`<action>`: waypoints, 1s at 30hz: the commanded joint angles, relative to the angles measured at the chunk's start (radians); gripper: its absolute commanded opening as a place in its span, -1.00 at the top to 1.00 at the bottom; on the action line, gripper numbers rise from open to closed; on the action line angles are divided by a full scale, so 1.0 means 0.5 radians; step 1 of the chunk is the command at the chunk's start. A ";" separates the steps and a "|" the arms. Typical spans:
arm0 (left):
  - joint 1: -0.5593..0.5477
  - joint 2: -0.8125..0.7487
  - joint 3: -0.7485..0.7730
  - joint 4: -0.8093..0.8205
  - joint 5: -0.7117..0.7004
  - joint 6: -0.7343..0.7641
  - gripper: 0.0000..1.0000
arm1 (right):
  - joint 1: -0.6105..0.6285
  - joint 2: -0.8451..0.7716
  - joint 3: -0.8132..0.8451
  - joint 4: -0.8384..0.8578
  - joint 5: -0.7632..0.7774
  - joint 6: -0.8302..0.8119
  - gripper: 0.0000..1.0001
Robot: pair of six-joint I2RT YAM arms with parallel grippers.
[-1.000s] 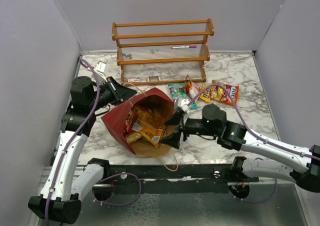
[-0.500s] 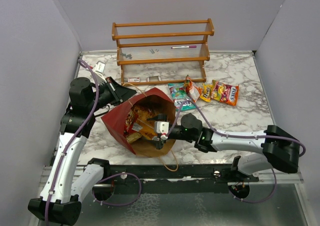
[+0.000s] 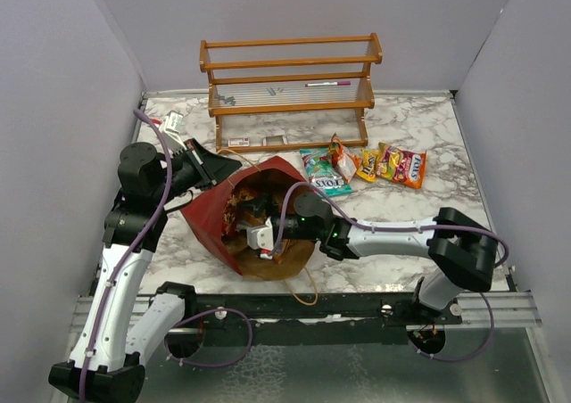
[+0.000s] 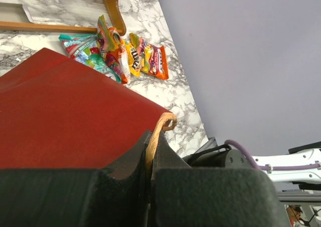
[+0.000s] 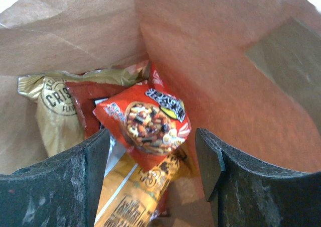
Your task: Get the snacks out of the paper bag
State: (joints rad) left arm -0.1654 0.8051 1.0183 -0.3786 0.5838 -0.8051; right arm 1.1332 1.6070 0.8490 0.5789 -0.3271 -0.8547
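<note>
My right gripper (image 5: pixel 151 139) has just gone deep into the paper bag (image 3: pixel 205 222). Its jaws stand open around a red snack packet (image 5: pixel 146 120), maybe not touching yet. My left gripper (image 4: pixel 150 144) pinches tight on the twine handle (image 4: pixel 160 127). So a grab should come next.

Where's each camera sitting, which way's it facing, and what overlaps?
Top external: above, behind the bases, looking down on the marble table; both arms show.
Left wrist: on the left gripper, facing across the dark red paper bag toward loose snack packets; fingers pinch its tan twine handle.
Right wrist: on the right gripper, looking into the bag at a red snack packet between open fingers.
Shared: top and left views show those packets.
</note>
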 commanded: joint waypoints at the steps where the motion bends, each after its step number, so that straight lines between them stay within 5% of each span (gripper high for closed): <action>1: 0.005 0.013 0.051 -0.054 -0.071 0.057 1.00 | 0.010 0.218 0.165 -0.201 -0.142 -0.396 -0.33; 16: 0.003 0.057 0.075 -0.136 -0.074 0.056 1.00 | 0.010 0.467 0.291 -0.032 -0.184 -0.560 -0.09; 30: 0.005 0.064 0.147 -0.166 -0.076 0.049 1.00 | 0.010 0.382 0.175 0.301 0.013 -0.320 0.88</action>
State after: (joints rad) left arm -0.1658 0.8490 1.0565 -0.4530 0.5587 -0.7761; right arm 1.1332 1.8545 0.9741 0.6533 -0.3584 -1.0725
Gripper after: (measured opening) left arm 0.012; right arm 0.099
